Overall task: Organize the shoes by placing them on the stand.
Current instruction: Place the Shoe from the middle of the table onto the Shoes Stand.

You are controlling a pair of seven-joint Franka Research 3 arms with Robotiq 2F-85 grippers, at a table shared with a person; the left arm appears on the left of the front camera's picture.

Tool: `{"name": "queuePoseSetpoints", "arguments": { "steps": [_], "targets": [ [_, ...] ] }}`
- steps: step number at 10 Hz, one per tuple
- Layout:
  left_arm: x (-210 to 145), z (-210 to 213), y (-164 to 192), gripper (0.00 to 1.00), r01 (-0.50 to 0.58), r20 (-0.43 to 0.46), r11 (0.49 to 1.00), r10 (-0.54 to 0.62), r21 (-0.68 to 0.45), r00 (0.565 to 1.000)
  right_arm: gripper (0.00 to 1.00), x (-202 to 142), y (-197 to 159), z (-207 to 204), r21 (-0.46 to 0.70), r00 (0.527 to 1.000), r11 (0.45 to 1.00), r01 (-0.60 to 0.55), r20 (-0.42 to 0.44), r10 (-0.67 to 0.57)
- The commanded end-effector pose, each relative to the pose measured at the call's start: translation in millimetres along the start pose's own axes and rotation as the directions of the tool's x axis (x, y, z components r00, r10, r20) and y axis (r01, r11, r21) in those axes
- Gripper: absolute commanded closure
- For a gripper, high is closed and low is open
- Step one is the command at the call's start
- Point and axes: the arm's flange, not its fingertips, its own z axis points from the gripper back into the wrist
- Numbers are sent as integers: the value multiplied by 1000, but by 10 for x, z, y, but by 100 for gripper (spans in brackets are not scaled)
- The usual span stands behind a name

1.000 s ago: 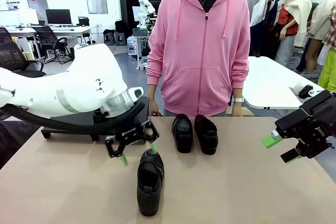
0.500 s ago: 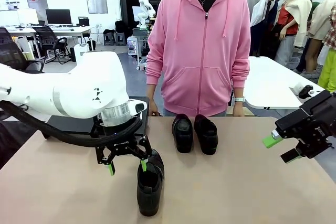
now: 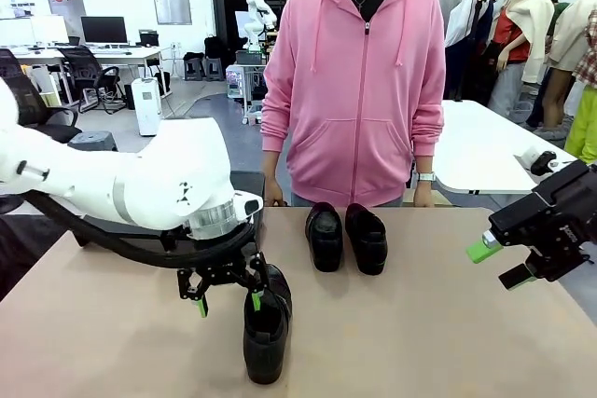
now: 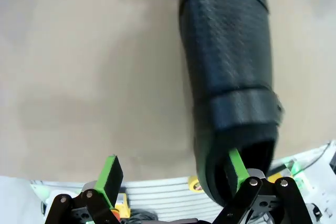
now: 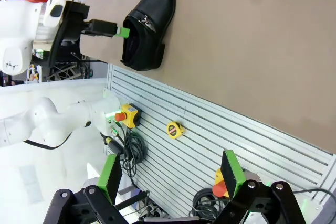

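Note:
One black shoe (image 3: pixel 266 331) lies alone on the near middle of the table, toe away from me. My left gripper (image 3: pixel 227 298) is open at its heel end. In the left wrist view one green pad (image 4: pixel 234 165) sits inside the opening of the shoe (image 4: pixel 231 72) and the other pad (image 4: pixel 109 174) is outside over bare table. Two more shoes (image 3: pixel 325 235) (image 3: pixel 367 238) stand side by side before the person. The stand (image 3: pixel 250 184) is a black platform at the far left, mostly hidden behind my left arm. My right gripper (image 3: pixel 499 263) hangs open and empty at the right edge.
A person in a pink hoodie stands at the far edge, hands (image 3: pixel 272 198) resting by the table rim. The right wrist view looks down past the table's near edge at the single shoe (image 5: pixel 147 24) and the left gripper's pad (image 5: pixel 122 31).
My left gripper has come down to the single shoe's heel opening, staying open. The right arm and the shoes have not moved.

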Motion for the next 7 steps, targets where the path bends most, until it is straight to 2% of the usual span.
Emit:
{"name": "queuePoseSetpoints", "arguments": {
  "steps": [1, 3, 4, 5, 7],
  "targets": [
    [209, -156, -109, 0, -13, 35, 999, 12, 38, 999, 0, 21, 13, 7, 36, 1000, 999, -20, 10, 19],
    [356, -228, -106, 0, -19, 41, 1000, 18, 20, 999, 0, 21, 13, 7, 36, 1000, 999, -20, 10, 19],
    [374, -223, -105, 60, -31, 50, 999, 30, 27, 998, 0, 21, 13, 7, 36, 1000, 999, -20, 10, 19],
    [379, -215, -100, 100, -39, 62, 998, 37, 39, 997, 0, 21, 13, 7, 36, 1000, 999, -20, 10, 19],
    [376, -214, -96, 100, -33, 66, 999, 31, 39, 997, 0, 21, 13, 7, 36, 1000, 999, -20, 10, 19]
  ]
}}
